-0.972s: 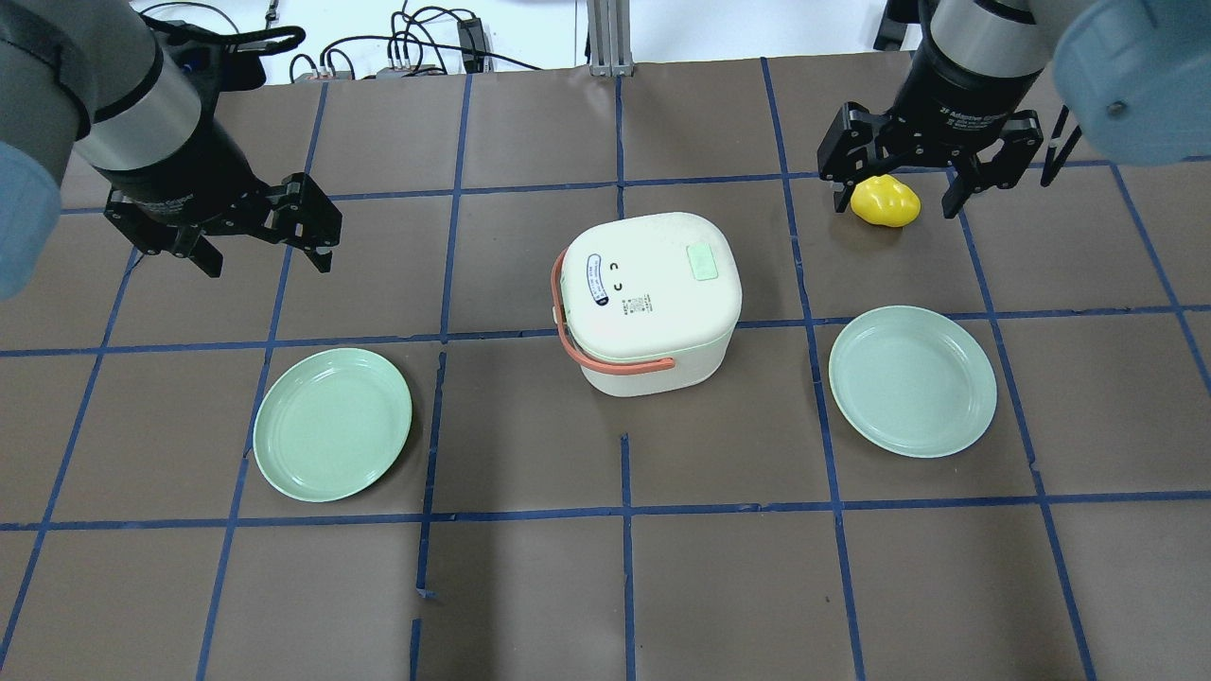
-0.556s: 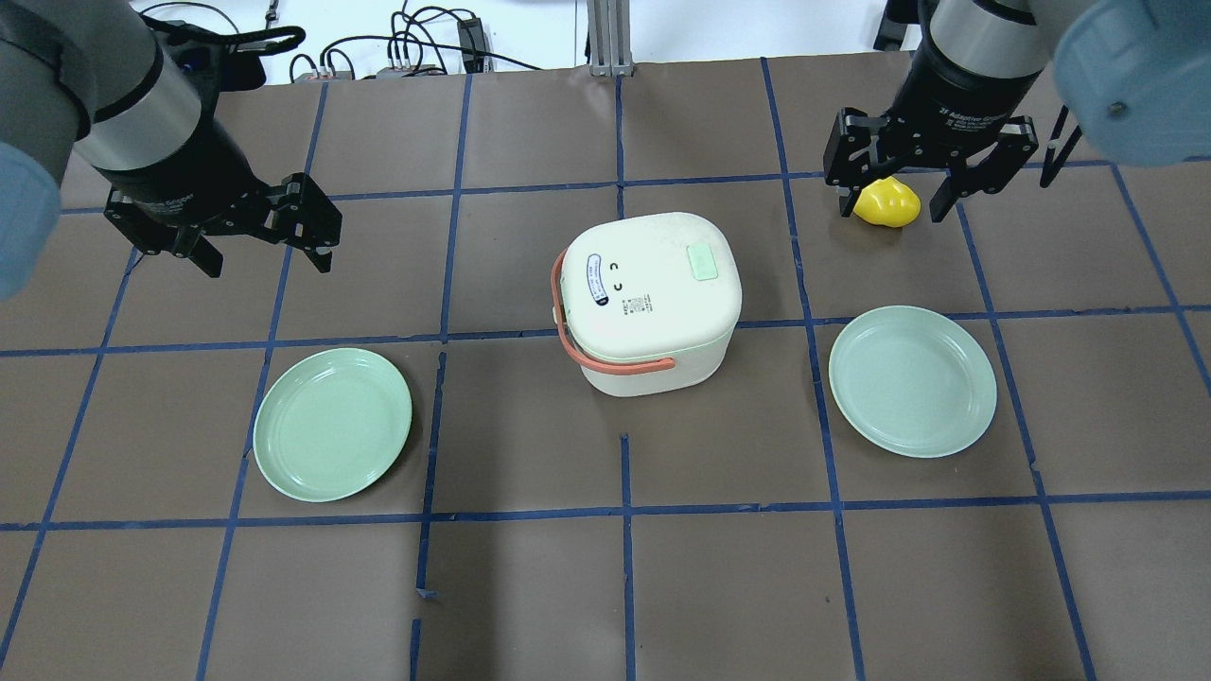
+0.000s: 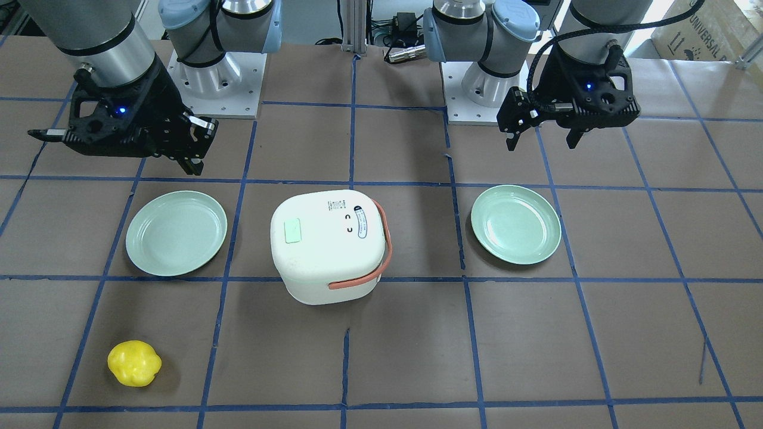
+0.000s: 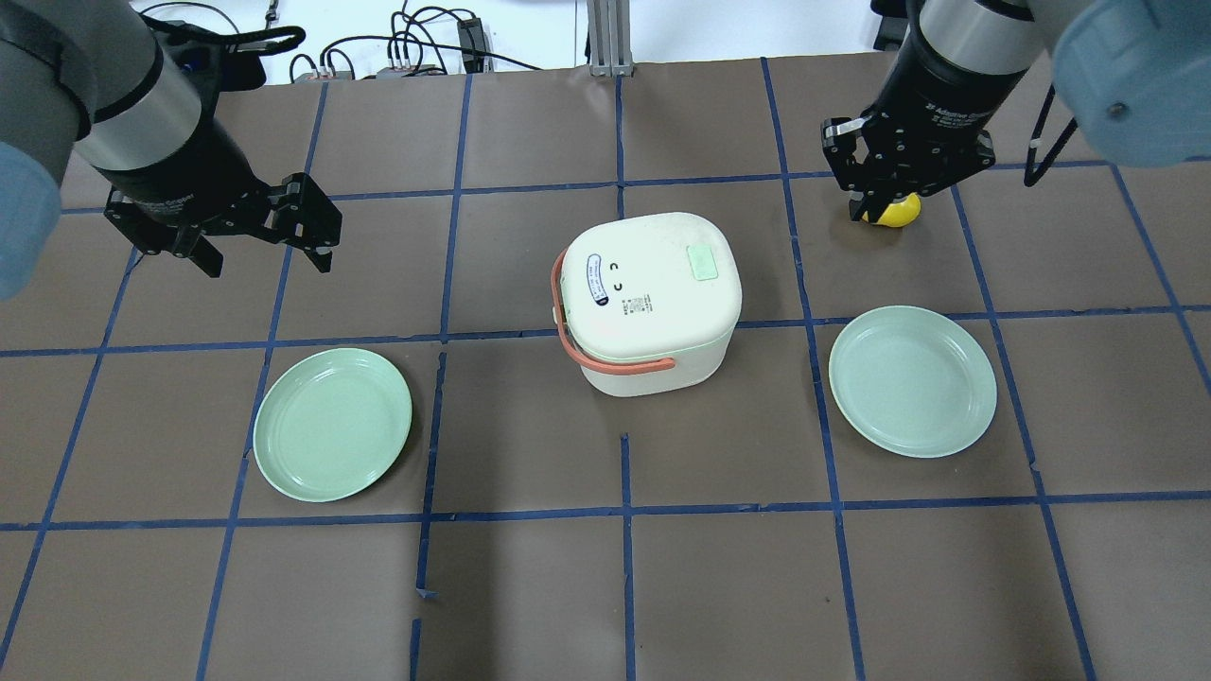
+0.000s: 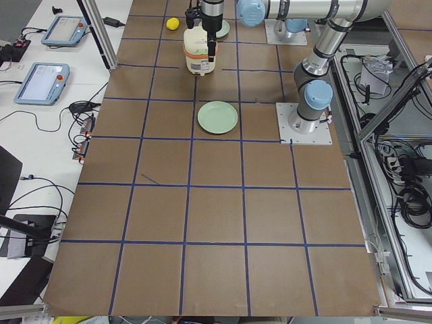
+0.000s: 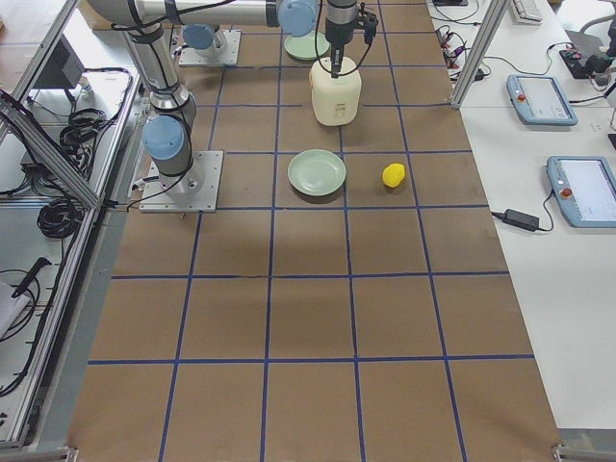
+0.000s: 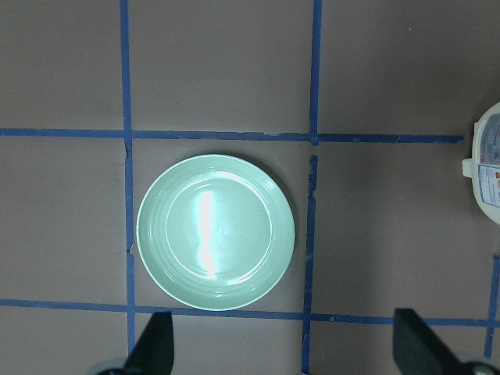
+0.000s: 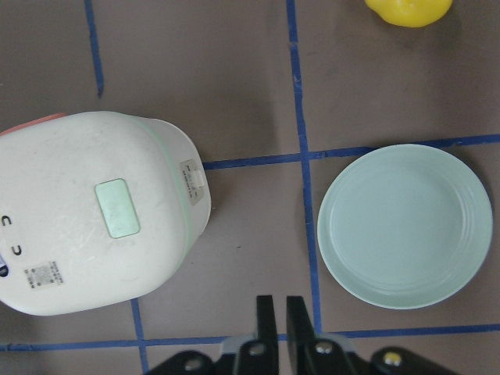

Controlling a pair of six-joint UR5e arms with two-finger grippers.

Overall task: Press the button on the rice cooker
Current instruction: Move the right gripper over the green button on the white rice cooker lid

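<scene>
The white rice cooker [image 4: 648, 293] with an orange handle stands mid-table, its lid down. Its pale green button [image 4: 702, 262] is on top of the lid; it also shows in the right wrist view [image 8: 117, 208]. My right gripper [image 4: 882, 199] is almost shut and empty. It hangs high, beyond and to the right of the cooker, with its fingers [image 8: 266, 312] almost together. My left gripper [image 4: 260, 255] is open and empty, high over the table left of the cooker, its fingers [image 7: 156, 348] wide apart.
A yellow toy fruit [image 3: 134, 363] lies on the table at the far right, partly hidden under my right gripper in the overhead view. A green plate [image 4: 333, 424] lies left of the cooker. Another plate [image 4: 912, 380] lies to its right.
My right gripper has closed from open to almost shut, turned a little, and now covers most of the yellow fruit in the overhead view. The left arm has not moved.
</scene>
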